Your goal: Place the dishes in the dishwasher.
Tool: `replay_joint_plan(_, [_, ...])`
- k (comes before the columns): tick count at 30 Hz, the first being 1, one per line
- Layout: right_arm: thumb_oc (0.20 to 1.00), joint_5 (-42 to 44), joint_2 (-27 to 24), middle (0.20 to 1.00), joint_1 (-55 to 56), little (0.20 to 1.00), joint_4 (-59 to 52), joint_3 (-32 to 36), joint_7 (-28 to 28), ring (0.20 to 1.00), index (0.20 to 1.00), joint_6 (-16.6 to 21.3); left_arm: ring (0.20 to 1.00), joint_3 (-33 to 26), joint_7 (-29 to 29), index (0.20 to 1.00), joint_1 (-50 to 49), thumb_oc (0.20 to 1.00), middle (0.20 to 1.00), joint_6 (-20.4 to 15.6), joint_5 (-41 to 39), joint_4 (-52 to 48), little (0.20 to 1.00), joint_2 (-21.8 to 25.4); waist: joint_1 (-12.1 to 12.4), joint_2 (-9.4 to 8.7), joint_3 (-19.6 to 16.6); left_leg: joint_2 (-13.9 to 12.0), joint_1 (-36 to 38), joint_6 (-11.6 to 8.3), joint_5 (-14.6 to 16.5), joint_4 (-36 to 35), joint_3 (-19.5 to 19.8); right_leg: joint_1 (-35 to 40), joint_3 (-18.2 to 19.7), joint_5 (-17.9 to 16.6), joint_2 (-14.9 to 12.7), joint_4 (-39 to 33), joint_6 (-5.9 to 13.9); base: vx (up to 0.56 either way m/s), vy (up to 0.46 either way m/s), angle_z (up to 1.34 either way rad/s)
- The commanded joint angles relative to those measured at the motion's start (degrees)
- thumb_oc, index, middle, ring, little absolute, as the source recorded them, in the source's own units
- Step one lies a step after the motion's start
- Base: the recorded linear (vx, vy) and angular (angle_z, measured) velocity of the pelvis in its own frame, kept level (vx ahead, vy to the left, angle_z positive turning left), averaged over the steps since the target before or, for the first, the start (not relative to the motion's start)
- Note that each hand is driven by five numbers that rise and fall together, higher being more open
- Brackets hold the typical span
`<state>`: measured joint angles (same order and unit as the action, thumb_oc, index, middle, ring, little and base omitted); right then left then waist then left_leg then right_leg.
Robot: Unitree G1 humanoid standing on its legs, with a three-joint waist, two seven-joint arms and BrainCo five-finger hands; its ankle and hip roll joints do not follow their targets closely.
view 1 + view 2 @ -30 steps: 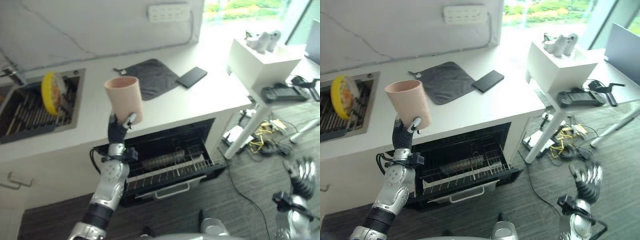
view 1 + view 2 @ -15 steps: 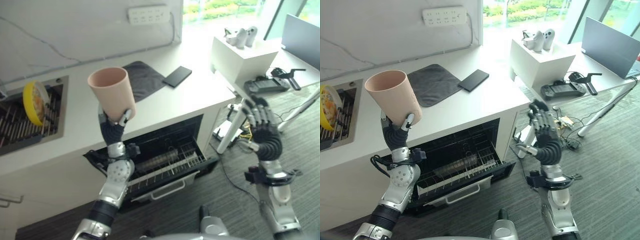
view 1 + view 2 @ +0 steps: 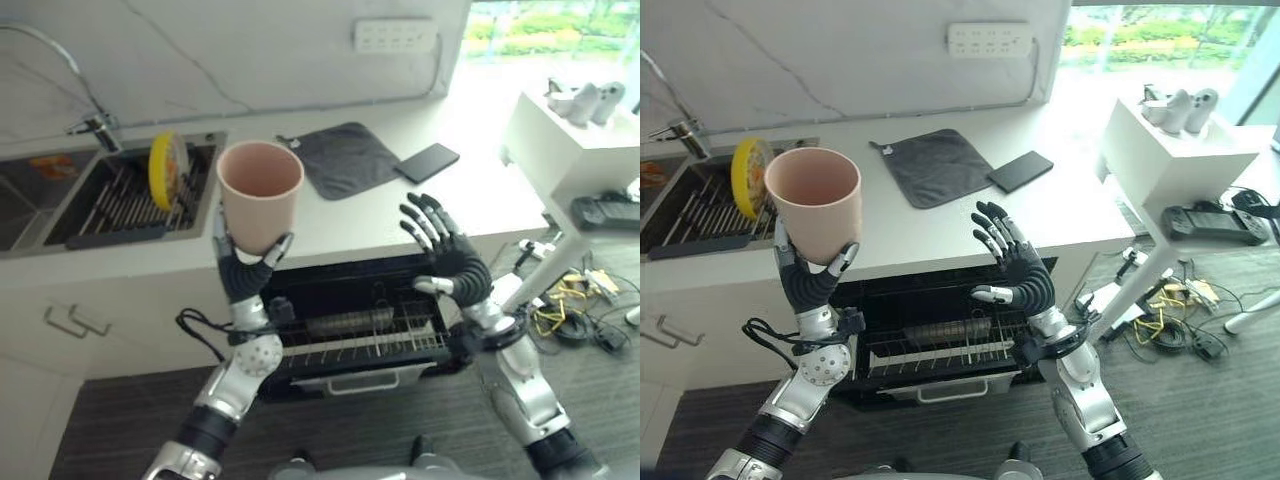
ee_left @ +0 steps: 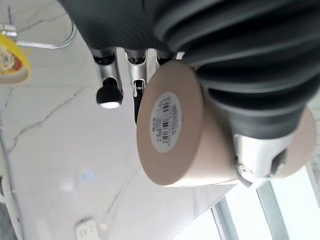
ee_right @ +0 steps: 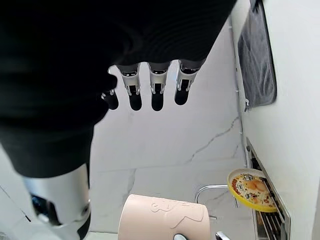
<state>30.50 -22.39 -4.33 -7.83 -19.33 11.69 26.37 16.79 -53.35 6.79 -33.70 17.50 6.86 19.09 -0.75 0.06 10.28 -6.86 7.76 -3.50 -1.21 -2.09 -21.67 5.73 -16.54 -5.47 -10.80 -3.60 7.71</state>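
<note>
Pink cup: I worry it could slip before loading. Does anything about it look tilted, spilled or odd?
Nothing stands out. The pink cup is upright, mouth up, in the left hand, above the open dishwasher rack. The right hand is open beside it.

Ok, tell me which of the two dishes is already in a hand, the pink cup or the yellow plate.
The pink cup: the left hand grips it upright above the open dishwasher. The yellow plate stands on edge in the sink rack, untouched.

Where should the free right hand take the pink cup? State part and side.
Take the pink cup by its bare upper wall, coming from the robot's right. It stands upright, mouth up; the left hand wraps its base, and the open right hand is level beside it.
</note>
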Motion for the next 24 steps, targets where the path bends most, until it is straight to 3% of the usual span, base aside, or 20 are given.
replay_joint_plan(1, [1.000, 3.2, 2.3, 1.000, -3.5, 1.000, -3.1, 0.6, 0.5, 1.000, 1.000, -0.3, 0.200, 1.3, -0.5, 0.200, 3.4, 0.200, 0.200, -2.3, 4.3, -3.2, 0.200, 2.0, 1.2, -1.65, -0.4, -1.3, -1.3, 0.10, 9.1, 9.4, 4.6, -0.7, -4.2, 7.9, -3.1, 7.6, 1.25, 0.02, -0.037, 0.16])
replay_joint_plan(8, [1.000, 4.0, 3.1, 1.000, -8.1, 1.000, -2.8, -1.4, 1.0, 1.000, 1.000, -3.6, 0.200, 4.0, 0.3, 0.200, 3.2, 0.200, 0.200, -2.7, 7.5, -3.5, 0.200, 2.4, 3.3, -1.64, 0.2, -1.6, -1.2, -0.42, 8.3, 8.8, 5.7, 0.4, -5.9, 8.4, -3.0, 7.9, 1.01, 0.04, -0.024, 0.19])
replay_joint_plan(11, [1.000, 5.1, 3.1, 1.000, -11.1, 1.000, -3.0, -2.2, 1.1, 1.000, 1.000, -6.7, 0.200, 5.2, 0.6, 0.200, 3.8, 0.200, 0.200, -3.8, 10.5, -3.1, 0.200, 3.2, 4.6, -1.66, 0.2, -1.2, -1.3, -0.43, 8.2, 8.7, 6.8, 0.9, -6.4, 8.7, -2.9, 8.2, 0.92, 0.06, -0.027, 0.20])
replay_joint_plan(24, [1.000, 7.0, 3.9, 1.000, -18.3, 1.000, -3.2, -5.2, 0.3, 1.000, 1.000, -11.8, 0.200, 10.8, 2.9, 0.200, 6.4, 0.200, 0.200, -4.0, 13.6, -2.1, 0.200, 4.3, 6.4, -1.60, 0.8, -0.8, -1.7, -0.12, 8.3, 9.4, 8.0, 1.0, -6.8, 9.0, -3.1, 9.2, 0.84, 0.03, -0.016, 0.10])
